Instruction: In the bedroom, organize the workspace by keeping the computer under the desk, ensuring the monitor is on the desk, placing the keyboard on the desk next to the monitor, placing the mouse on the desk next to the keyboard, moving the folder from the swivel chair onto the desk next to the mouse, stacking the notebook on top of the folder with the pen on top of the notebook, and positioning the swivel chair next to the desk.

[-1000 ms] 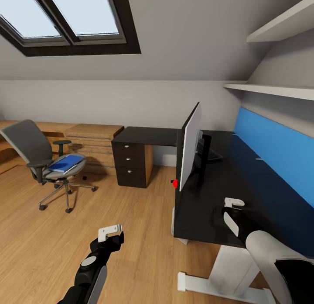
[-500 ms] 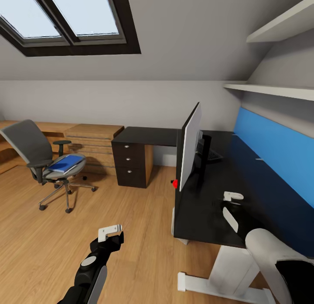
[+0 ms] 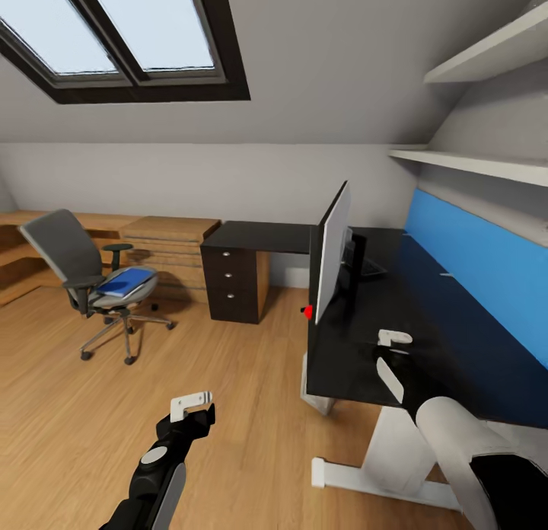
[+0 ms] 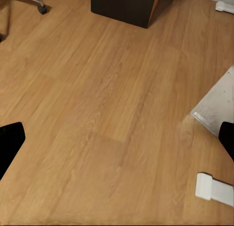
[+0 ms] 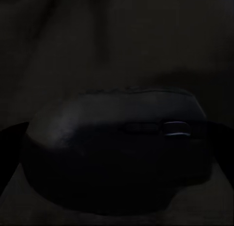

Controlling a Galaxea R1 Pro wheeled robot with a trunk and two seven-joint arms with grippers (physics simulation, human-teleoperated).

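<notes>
Mouse (image 5: 117,153) sits close in front of the right wrist camera — a dark rounded body with a scroll wheel, apparently between the fingers of the right claw (image 3: 390,356), though the picture is very dark and contact cannot be confirmed. In the head view that claw hangs low over the black counter (image 3: 457,340), near its front edge, on the back side of the monitor (image 3: 332,252); whether its fingers are closed I cannot tell. Left claw (image 3: 192,405) hovers over bare wood floor (image 4: 107,104), fingers spread wide, holding nothing.

Keyboard (image 3: 369,269) lies on the counter beyond the monitor's stand, partly hidden. Folder (image 3: 125,281) is on the seat of the swivel chair (image 3: 84,275), well apart from the counter, across the room.

Step in hand, as I judge it: picking up the mouse. Next move calls for carrying the mouse further along the counter toward the keyboard and setting it down just beside it — then fetching the folder.
</notes>
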